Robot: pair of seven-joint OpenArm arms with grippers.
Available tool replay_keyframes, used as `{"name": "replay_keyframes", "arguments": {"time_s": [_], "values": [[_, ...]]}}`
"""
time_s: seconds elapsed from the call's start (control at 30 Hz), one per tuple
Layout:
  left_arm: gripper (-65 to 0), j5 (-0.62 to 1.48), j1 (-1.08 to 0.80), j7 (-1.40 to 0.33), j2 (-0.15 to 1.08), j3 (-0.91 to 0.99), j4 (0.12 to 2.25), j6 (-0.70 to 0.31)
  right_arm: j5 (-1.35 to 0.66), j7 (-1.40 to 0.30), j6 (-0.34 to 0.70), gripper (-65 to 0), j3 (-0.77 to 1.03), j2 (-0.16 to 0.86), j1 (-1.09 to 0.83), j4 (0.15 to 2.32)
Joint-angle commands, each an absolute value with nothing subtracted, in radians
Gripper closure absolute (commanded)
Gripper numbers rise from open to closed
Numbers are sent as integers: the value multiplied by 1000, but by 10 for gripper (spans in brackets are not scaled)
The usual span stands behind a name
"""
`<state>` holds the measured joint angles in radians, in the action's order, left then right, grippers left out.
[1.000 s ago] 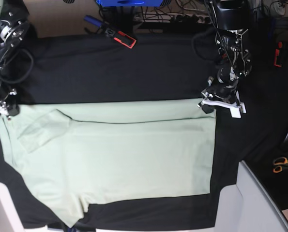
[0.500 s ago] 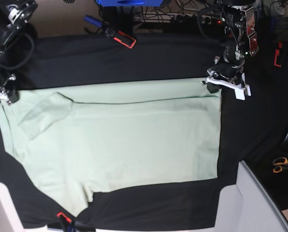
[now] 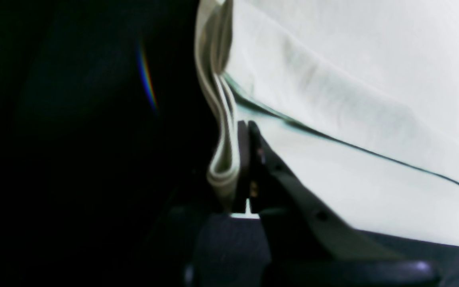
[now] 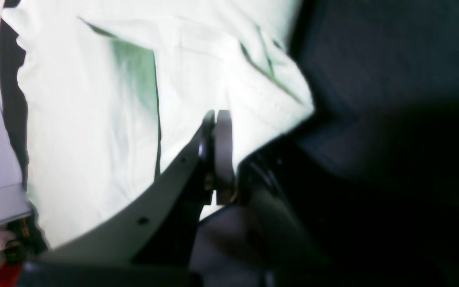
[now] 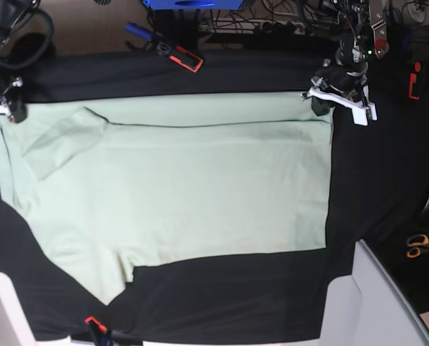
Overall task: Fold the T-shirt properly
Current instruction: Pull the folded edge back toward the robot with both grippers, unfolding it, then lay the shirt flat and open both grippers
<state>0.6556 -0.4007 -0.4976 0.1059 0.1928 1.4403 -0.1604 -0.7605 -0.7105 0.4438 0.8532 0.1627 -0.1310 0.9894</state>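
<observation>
The T-shirt (image 5: 178, 187) lay spread on the black cloth (image 5: 200, 72). The left gripper (image 5: 321, 101) pinched one far corner. The right gripper (image 5: 5, 108) pinched the other.

We count one T-shirt (image 5: 178, 187), pale mint green, with one short sleeve (image 5: 52, 148) showing on top of it. One black cloth (image 5: 221, 76) under it. Two grippers: left gripper (image 5: 334, 102) and right gripper (image 5: 3, 108), one at each far corner of the shirt. Off the cloth we get one red-and-black tool (image 5: 179, 55), one blue-handled tool (image 5: 137, 31), one pair of orange-handled scissors (image 5: 418, 246), one red-tipped item (image 5: 94, 324) at the near edge and two pale grey panels, one in each near corner.
</observation>
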Motion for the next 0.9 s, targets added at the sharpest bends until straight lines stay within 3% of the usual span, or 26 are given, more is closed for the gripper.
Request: {"name": "replay_keyframes", "arguments": {"time_s": [0.0,0.6,0.87], "values": [[0,657,-410,-479,130,200,1460,-156,-763,-707,441,-1,860,173,-145,1036],[0,657,-524,-423,173,268,1468,-159,-765,-742,441,-1,860,33,-312,1260],[0,657,-521,-423,177,268,1471,-159,-774,-743,441,-1,858,22,-337,1265]]}}
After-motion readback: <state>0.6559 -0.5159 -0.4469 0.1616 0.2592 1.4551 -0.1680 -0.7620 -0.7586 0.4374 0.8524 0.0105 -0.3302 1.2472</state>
